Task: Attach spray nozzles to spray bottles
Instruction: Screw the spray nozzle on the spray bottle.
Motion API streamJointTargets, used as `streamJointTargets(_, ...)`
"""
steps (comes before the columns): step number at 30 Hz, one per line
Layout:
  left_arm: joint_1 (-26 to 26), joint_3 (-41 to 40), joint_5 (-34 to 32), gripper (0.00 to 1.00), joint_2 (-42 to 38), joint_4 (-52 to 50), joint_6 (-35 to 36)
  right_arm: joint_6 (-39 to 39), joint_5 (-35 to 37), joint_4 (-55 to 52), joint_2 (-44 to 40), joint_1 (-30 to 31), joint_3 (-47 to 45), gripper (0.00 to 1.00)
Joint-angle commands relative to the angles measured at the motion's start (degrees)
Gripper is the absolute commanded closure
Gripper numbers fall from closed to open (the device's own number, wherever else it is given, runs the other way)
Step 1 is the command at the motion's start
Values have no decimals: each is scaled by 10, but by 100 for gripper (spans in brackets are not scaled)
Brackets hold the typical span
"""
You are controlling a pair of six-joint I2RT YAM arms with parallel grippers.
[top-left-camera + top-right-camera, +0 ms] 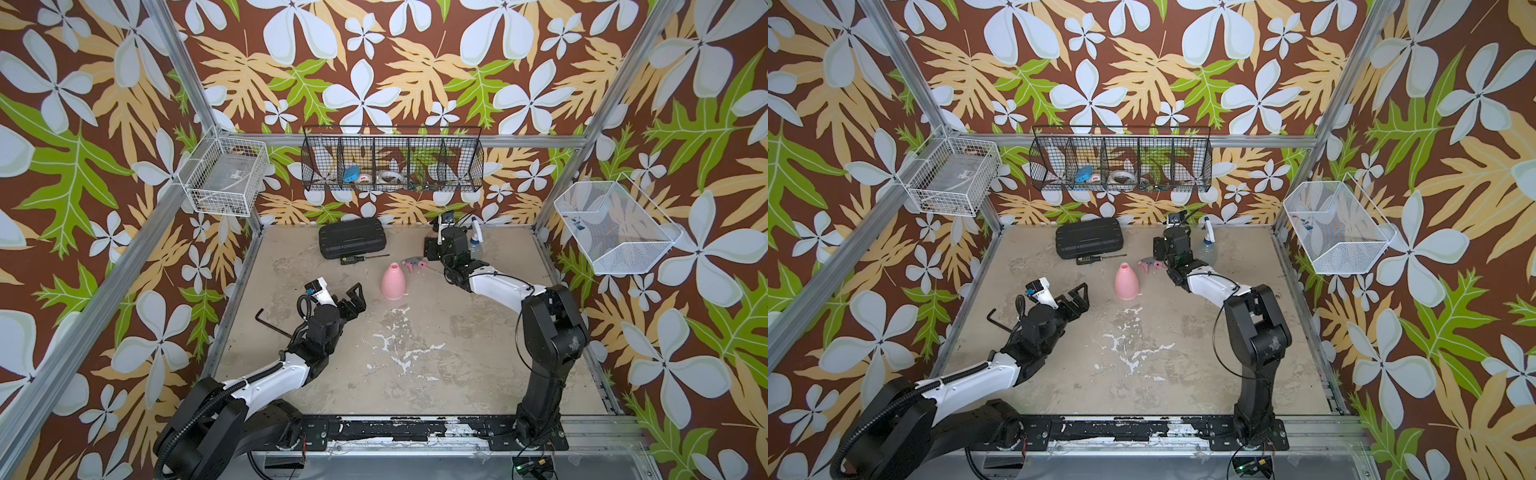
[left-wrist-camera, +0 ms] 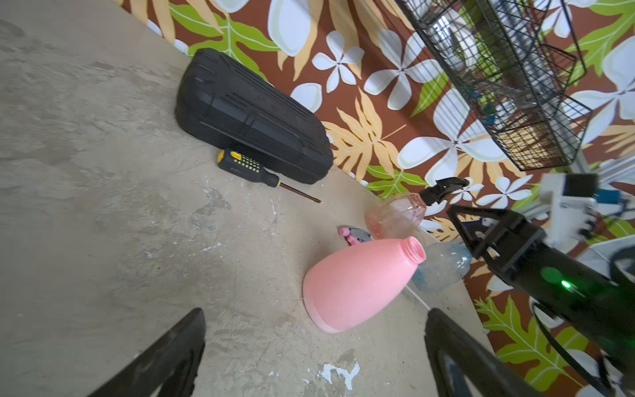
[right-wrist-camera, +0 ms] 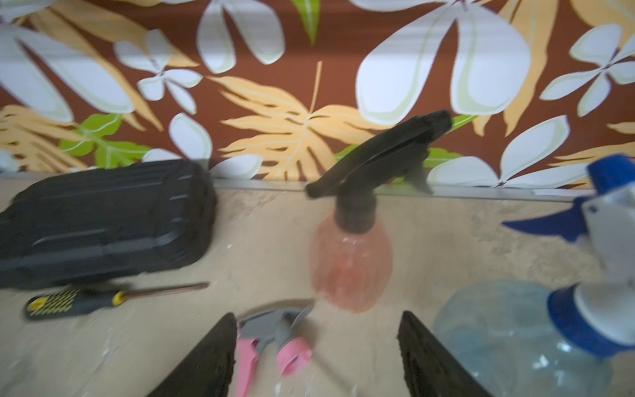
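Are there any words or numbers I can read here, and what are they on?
Nothing can be read.
Label on the clear box in the white wire basket: too small to read.
Red marks on the tape roll in the black mesh basket: too blurred.

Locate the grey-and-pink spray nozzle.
In both top views the grey-and-pink nozzle lies loose on the table, just behind and right of the pink bottle, close beside the right gripper.

The desk [image 1: 436, 374] looks rough, matt and chipped. The pink bottle [image 2: 357, 282] is smooth opaque plastic. The orange-red bottle [image 3: 350, 264] and bluish bottle [image 3: 508, 337] are translucent, faintly glossy plastic. The black case [image 2: 254, 117] is ribbed matt plastic.
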Motion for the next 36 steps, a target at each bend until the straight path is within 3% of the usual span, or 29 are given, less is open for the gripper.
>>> streamJointTargets(1, 11, 3, -53, 0, -18, -95, -22, 59, -36, -43, -44, 39, -52, 29)
streamJointTargets(5, 53, -8, 5, 0, -38, -119, -33, 72, -45, -59, -83, 82, -81, 29)
streamJointTargets(9, 64, -3, 31, 0, -37, -135, -31, 81, -29, -68, -92, 84, -57, 29)
streamJointTargets(15, 64, -35, 27, 0, -52, -110, -38, 76, -103, -50, -32, 91, 4, 29)
streamJointTargets(21, 64, -43, 41, 0, -72, -90, -4, 51, -67, -46, 17, 122, 38, 30)
streamJointTargets(29, 64, -34, 66, 0, -51, -80, -9, 33, -4, -20, 58, 131, 42, 50)
streamJointTargets(36, 64, -34, 60, 0, -58, -78, 9, 44, -14, 27, 48, 131, 14, 64)
